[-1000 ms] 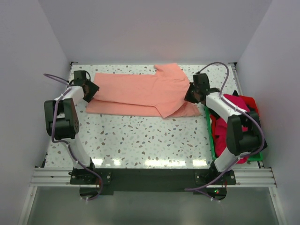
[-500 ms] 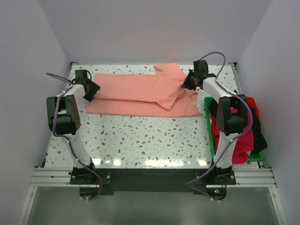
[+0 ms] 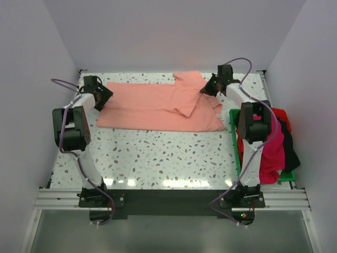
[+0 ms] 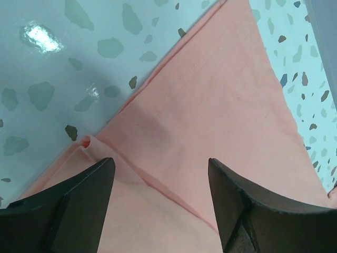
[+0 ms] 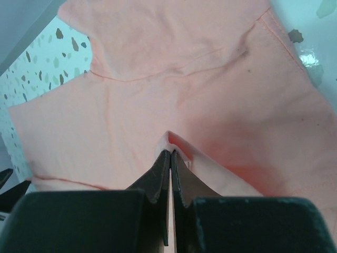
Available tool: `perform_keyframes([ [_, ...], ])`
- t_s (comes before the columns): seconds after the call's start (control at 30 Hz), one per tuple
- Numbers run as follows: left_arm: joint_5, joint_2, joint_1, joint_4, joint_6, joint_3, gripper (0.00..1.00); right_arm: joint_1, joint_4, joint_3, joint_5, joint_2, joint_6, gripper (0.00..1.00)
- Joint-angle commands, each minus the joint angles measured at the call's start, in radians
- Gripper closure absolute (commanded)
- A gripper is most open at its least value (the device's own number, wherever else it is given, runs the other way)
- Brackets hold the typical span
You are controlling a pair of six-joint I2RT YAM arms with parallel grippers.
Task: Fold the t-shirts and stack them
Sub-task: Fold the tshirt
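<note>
Pink shirt (image 3: 147,108) lies spread at 12 o'clock on the tabletop (image 3: 158,158). Right pincer (image 5: 169,155), at the shirt's 2 o'clock corner, is clamped on a thin pinch of cloth. Left pincer (image 4: 158,168), at 9 o'clock, gapes wide. That thin pinch could slip, leaving the fold crooked.
</note>
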Motion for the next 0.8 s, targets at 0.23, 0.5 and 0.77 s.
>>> perform_keyframes([
  [0.23, -0.007, -0.084, 0.0, 0.102, 0.031, -0.066, 0.22, -0.009, 0.171, 0.041, -0.069, 0.049, 0.111, 1.0],
  [0.5, -0.009, -0.171, -0.002, 0.136, 0.002, -0.202, 0.25, -0.008, 0.175, -0.035, -0.023, -0.044, 0.067, 0.44],
  [0.77, -0.024, -0.217, -0.025, 0.141, -0.027, -0.291, 0.29, 0.021, 0.135, -0.365, 0.115, -0.316, -0.005, 0.38],
])
